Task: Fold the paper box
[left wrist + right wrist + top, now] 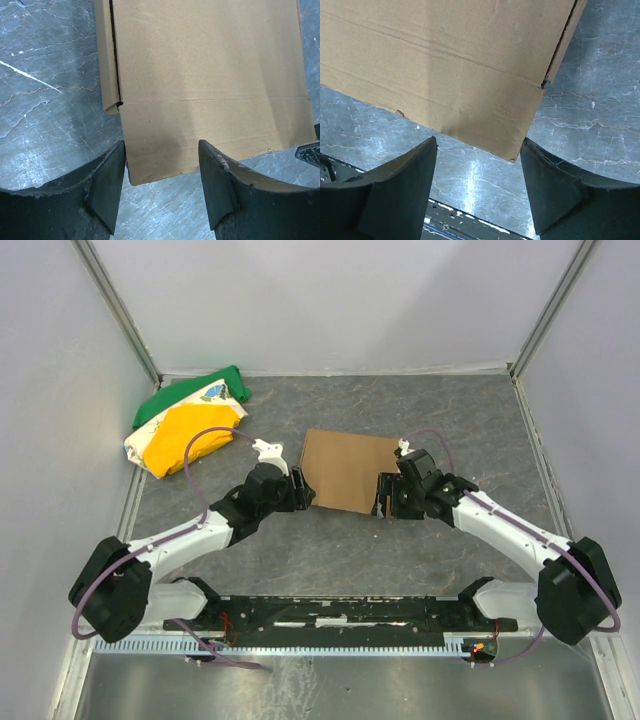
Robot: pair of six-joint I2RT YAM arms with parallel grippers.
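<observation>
Box (pixel 345 470) sits flat in the middle, left gripper (pixel 301 490) at its left near corner, right gripper (pixel 384 496) at its right, both gaping empty, equally close.

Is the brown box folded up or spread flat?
Folded over: the paper box shows one compact panel, a side flap bent along its edge. Fully shut, cannot tell.

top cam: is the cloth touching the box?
No, the cloth lies in the far-left corner, well apart from the box.
</observation>
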